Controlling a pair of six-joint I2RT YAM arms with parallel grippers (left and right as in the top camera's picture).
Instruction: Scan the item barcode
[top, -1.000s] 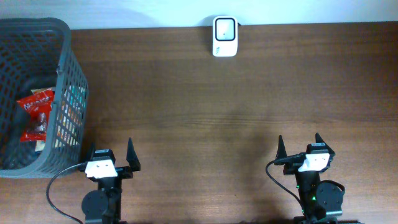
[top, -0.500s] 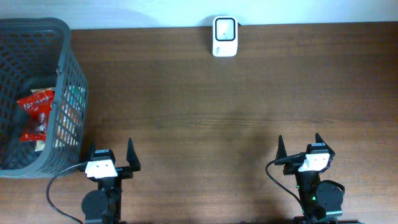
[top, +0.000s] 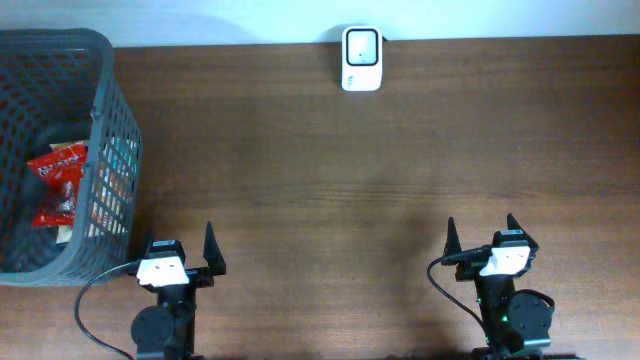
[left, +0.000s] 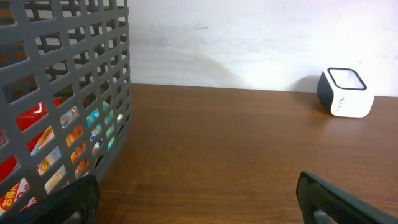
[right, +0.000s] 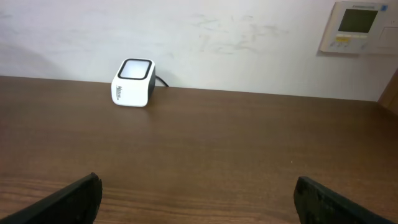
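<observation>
The white barcode scanner (top: 361, 58) stands at the table's far edge, window up; it also shows as the scanner (left: 346, 93) in the left wrist view and the scanner (right: 133, 82) in the right wrist view. A red snack packet (top: 58, 185), the item, lies inside the grey mesh basket (top: 104, 70) at the far left, partly hidden by the basket wall (left: 81, 74). My left gripper (top: 178, 245) sits open near the front edge, just right of the basket, nothing between its fingers. My right gripper (top: 481, 232) is open and empty at the front right.
More colourful packets (left: 93, 124) show through the basket's mesh. A cable runs from the scanner to the wall. A wall control panel (right: 356, 26) hangs at the back right. Bare brown wood (top: 340, 190) lies between the grippers and the scanner.
</observation>
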